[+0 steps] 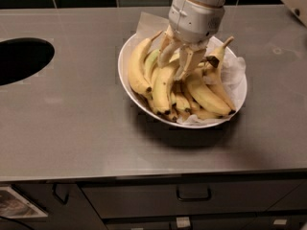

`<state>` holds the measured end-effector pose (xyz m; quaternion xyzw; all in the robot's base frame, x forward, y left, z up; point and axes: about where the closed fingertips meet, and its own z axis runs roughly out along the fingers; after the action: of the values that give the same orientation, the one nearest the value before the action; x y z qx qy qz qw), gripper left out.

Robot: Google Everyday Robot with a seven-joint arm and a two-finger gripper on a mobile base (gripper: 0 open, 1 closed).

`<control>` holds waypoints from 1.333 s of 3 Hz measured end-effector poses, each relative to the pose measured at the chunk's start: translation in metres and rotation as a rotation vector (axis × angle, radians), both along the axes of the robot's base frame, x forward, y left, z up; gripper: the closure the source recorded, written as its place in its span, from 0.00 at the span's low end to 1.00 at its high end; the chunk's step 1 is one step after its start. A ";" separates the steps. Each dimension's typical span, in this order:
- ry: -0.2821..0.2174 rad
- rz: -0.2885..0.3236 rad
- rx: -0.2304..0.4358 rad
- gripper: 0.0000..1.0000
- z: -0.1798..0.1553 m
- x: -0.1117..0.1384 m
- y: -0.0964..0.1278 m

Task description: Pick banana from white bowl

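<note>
— Starting from the worktop [72, 128], what is seen on it?

— A white bowl [125, 75] is set right of centre, lined with crumpled white paper [235, 71] and heaped with bananas. A dark round opening [19, 59] is cut into the steel at the left.

— Where is the gripper [176, 65] placed?

— It is lowered from above into the heap. Its pale fingers [164, 54] are closed in on the upper end of the banana [163, 87], a long yellow one that lies in the middle of the bowl with its dark tip toward the front rim.

— Can any writing be read?

— A small pale label [181, 222] is fixed on the drawer front below; its print is too small to be made out.
</note>
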<state>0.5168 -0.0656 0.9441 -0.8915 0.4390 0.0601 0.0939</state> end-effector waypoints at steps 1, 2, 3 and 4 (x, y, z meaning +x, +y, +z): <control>-0.094 -0.010 0.047 1.00 0.016 -0.010 -0.005; -0.222 -0.033 0.092 1.00 0.045 -0.030 -0.013; -0.327 -0.063 0.132 1.00 0.071 -0.055 -0.027; -0.424 -0.084 0.180 1.00 0.094 -0.079 -0.041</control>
<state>0.4378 -0.1062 1.0384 -0.8533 0.4389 -0.0935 0.2657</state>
